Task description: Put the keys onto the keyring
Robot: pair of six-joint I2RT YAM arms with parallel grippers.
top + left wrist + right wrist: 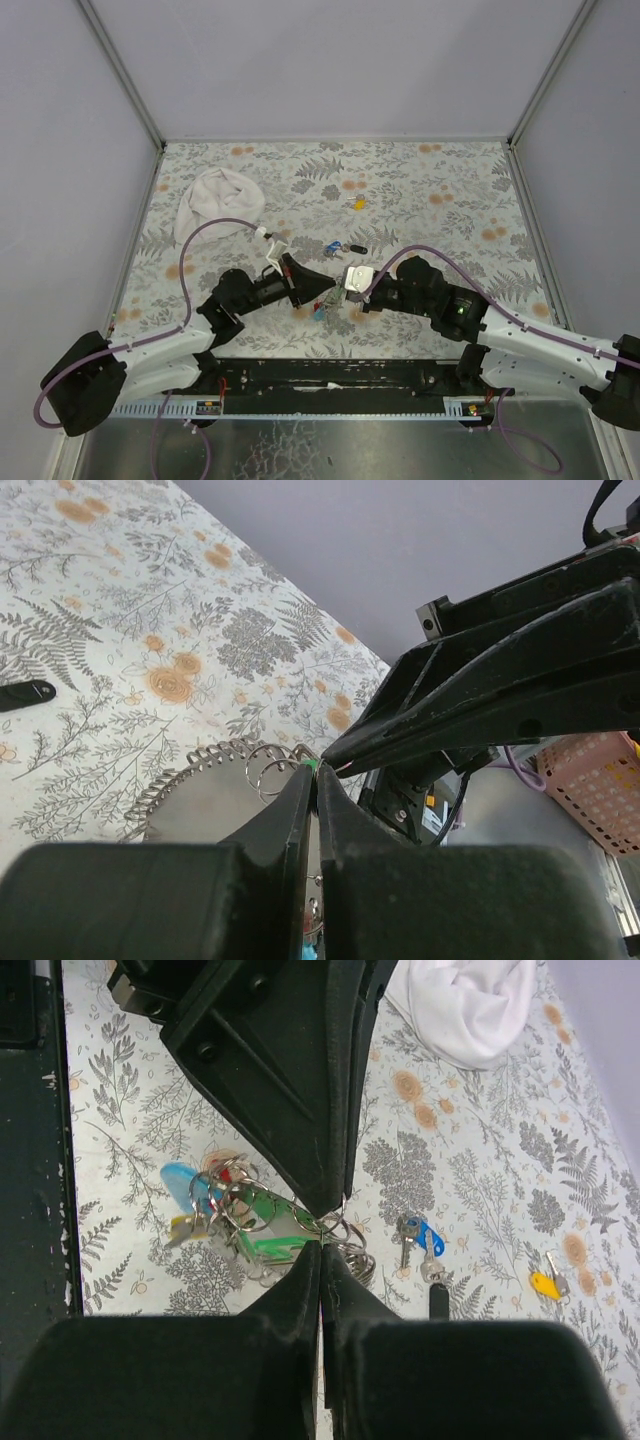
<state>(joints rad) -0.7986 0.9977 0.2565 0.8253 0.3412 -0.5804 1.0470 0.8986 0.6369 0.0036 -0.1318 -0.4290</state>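
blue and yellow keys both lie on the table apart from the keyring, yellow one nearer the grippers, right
No: the blue key is the nearer one, the yellow key lies farther out, as the right wrist view shows.

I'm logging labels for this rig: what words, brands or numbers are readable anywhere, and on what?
None can be read.
A small white sticker on black hardware, left wrist view: too blurred to read.
No legible marks on the green key, blue key, yellow key or keyring.

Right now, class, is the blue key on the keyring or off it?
Off: the blue key lies apart from the keyring.
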